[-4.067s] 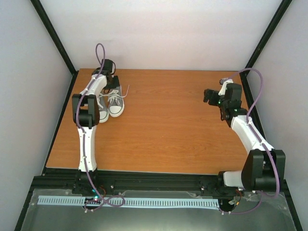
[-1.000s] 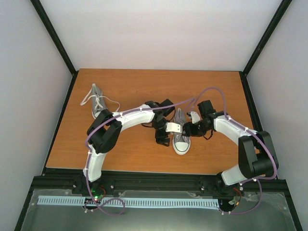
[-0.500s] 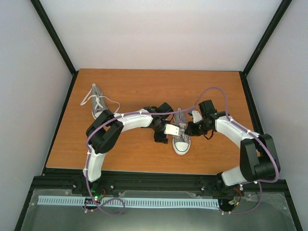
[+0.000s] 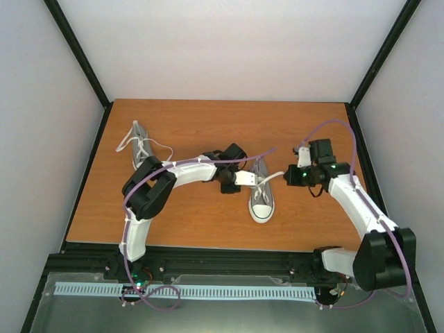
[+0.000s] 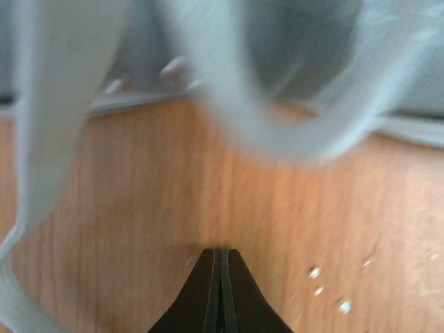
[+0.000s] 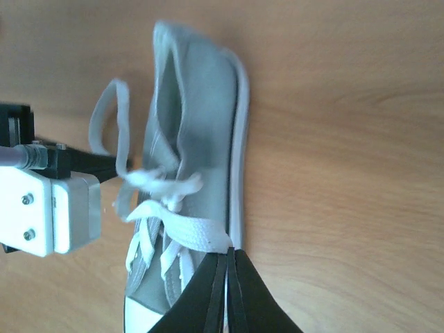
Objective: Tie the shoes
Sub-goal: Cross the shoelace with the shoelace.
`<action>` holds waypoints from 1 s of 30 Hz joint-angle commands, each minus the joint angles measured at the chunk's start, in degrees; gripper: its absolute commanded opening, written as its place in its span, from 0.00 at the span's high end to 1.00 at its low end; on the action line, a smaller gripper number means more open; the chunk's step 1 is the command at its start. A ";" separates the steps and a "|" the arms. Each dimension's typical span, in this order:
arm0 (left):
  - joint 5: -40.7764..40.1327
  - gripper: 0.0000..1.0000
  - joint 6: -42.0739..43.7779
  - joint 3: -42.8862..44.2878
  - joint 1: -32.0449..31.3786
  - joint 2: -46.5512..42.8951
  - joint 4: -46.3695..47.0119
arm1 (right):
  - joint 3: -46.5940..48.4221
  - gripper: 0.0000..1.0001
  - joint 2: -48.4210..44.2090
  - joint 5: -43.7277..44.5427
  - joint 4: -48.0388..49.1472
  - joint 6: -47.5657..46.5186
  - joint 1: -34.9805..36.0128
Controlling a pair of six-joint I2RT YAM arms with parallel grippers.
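Note:
One grey shoe (image 4: 261, 196) with a white toe cap stands mid-table, toe toward me; the right wrist view shows it as the shoe (image 6: 201, 118). The other shoe (image 4: 139, 147) lies at the far left. My right gripper (image 4: 288, 177) (image 6: 227, 255) is shut on a white lace (image 6: 194, 232), which stretches taut from the eyelets out to the right. My left gripper (image 4: 250, 179) (image 5: 220, 251) is shut at the shoe's left side. Its tips show nothing between them. A blurred lace loop (image 5: 291, 146) hangs just beyond them.
Black frame posts and grey walls close in the wooden table (image 4: 208, 222) on three sides. The left arm's white wrist block (image 6: 62, 211) sits close against the shoe's left side.
The right gripper has drawn back to the right, away from the shoe, pulling a lace out with it. The left gripper has shut and shifted slightly back along the shoe's left side.

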 commanded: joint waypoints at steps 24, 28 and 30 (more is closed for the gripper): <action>27.25 0.99 -12.95 16.14 15.48 -12.79 -35.32 | 8.39 0.97 -8.22 -0.67 4.66 3.63 -9.22; 12.80 0.56 -17.38 13.46 15.42 -10.22 -25.22 | 8.34 0.97 -7.19 -1.11 4.98 3.55 -8.52; 4.16 0.35 -18.88 13.87 15.42 -6.07 -22.93 | 7.93 0.97 -7.37 -1.09 5.08 3.51 -8.38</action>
